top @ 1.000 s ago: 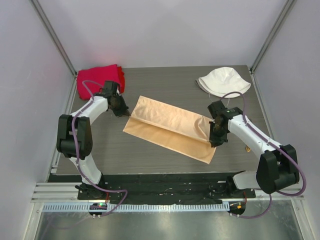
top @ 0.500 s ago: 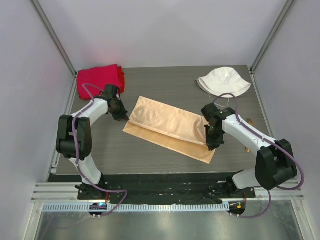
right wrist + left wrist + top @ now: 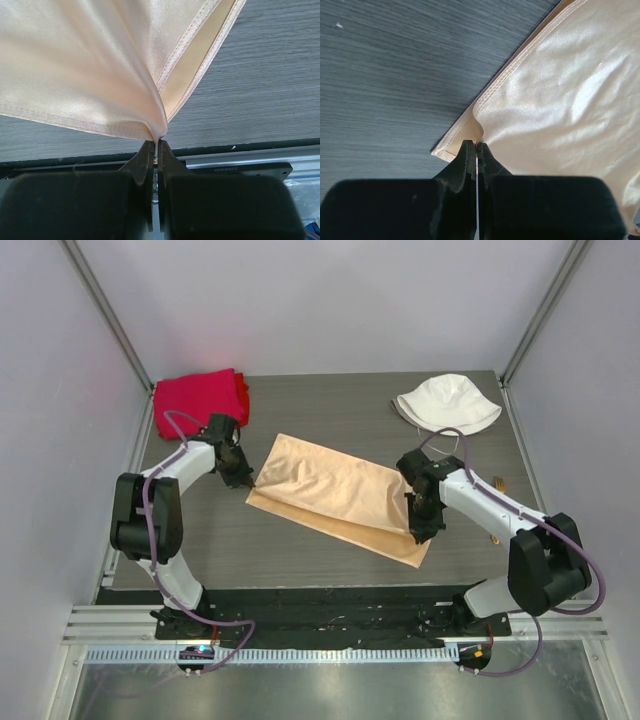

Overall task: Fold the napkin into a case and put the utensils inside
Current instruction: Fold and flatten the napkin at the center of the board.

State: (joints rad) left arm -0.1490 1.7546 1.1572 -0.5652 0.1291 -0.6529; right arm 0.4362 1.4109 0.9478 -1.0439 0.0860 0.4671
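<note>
Folding stood partway in the top external view: the napkin lay doubled in the middle of the table, between the red cloth and the white bucket hat. Its upper layer covered most of the lower one. No narrow case was formed yet and a gold utensil lay on the table by the right arm, so further folds and the loading seemed left to do. Since a second before, the left gripper and right gripper had drawn the upper layer nearer, narrowing the exposed strip of the lower layer. In the left wrist view, the left gripper was clenched on the napkin at a hemmed corner. In the right wrist view, the right gripper pinched a gathered point of the napkin, lifting it in a tent.
</note>
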